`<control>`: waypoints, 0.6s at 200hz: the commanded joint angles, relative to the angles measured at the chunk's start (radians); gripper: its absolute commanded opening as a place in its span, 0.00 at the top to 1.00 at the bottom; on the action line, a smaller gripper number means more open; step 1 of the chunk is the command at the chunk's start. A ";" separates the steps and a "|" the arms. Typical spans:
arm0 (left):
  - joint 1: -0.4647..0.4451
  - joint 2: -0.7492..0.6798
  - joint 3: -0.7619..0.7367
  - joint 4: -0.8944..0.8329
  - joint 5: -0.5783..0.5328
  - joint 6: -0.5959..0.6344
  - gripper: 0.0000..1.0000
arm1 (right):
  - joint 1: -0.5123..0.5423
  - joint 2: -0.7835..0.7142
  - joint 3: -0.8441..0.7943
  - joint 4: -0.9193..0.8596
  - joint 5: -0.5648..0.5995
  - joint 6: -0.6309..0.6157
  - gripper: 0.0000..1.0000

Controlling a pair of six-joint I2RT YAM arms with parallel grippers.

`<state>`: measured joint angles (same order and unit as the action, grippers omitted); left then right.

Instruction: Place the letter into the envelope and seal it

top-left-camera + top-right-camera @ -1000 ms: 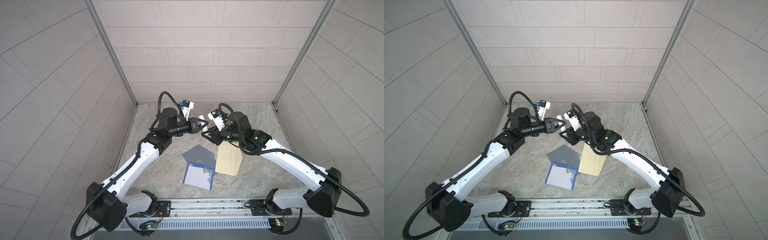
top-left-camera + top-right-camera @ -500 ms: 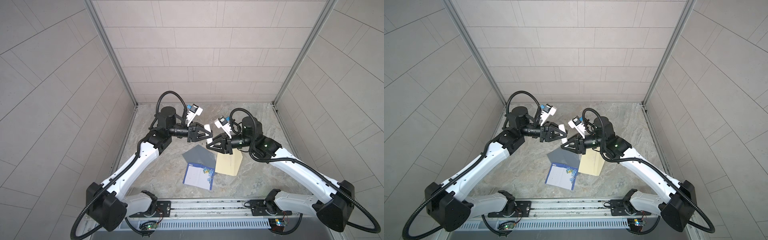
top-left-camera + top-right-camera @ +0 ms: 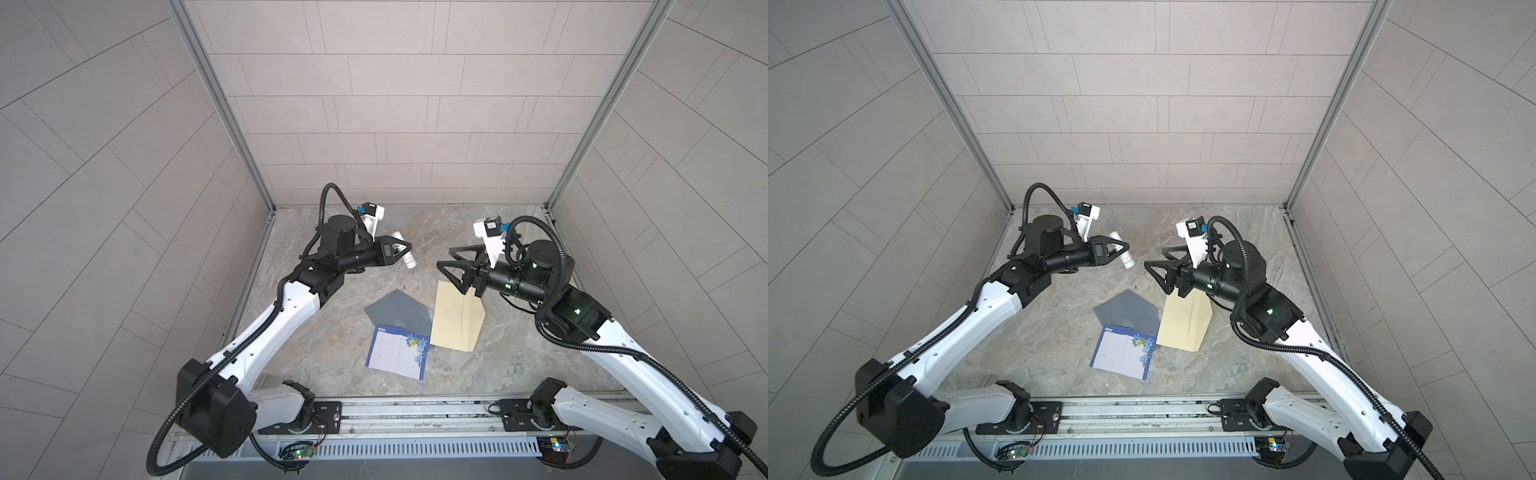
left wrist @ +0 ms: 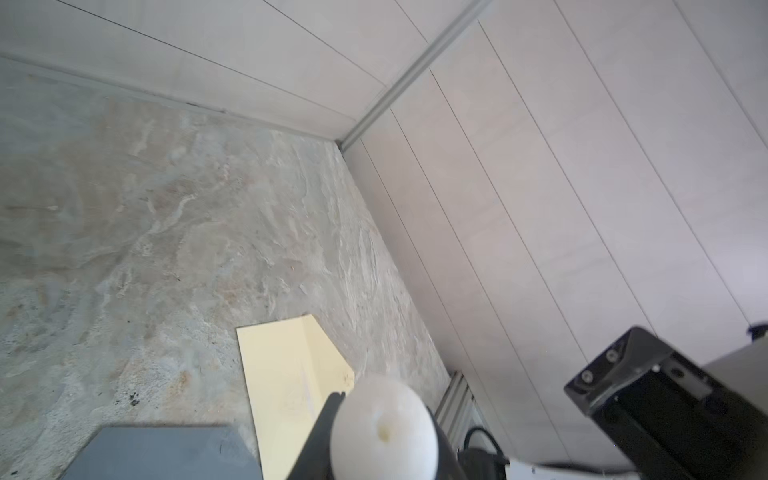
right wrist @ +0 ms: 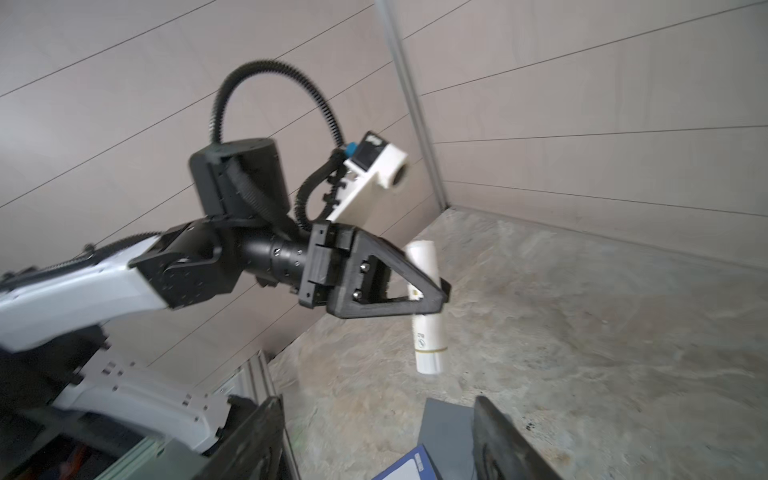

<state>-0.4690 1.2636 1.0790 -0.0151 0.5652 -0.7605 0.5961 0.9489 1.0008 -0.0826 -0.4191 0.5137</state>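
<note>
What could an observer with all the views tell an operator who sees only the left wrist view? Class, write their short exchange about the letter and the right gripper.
Operator: I see the envelope and a grey sheet. Where is the letter?
Observer: It lies flat on the table, against the grey sheet's edge on the side toward the robot's base.
Operator: Is the right gripper holding anything?
Observer: No. It is open and empty, raised near the envelope's far end.
</note>
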 commanded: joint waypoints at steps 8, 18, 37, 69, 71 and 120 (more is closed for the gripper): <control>0.001 0.016 -0.040 0.200 -0.174 -0.316 1.00 | -0.003 0.053 -0.126 0.255 0.208 0.257 0.30; 0.000 0.019 -0.040 0.217 -0.184 -0.344 1.00 | 0.002 0.078 -0.156 0.340 0.195 0.308 0.30; -0.002 0.023 -0.043 0.228 -0.203 -0.406 1.00 | 0.008 0.127 -0.179 0.445 0.176 0.370 0.31; -0.002 0.033 -0.078 0.311 -0.199 -0.504 1.00 | 0.011 0.178 -0.176 0.517 0.160 0.403 0.31; -0.002 0.034 -0.079 0.317 -0.197 -0.509 1.00 | 0.011 0.180 -0.176 0.520 0.160 0.404 0.31; -0.001 0.058 -0.108 0.430 -0.181 -0.589 1.00 | 0.010 0.241 -0.147 0.571 0.142 0.423 0.32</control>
<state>-0.4690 1.3163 0.9836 0.2935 0.3840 -1.2758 0.6022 1.1637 0.8257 0.4160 -0.2691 0.9028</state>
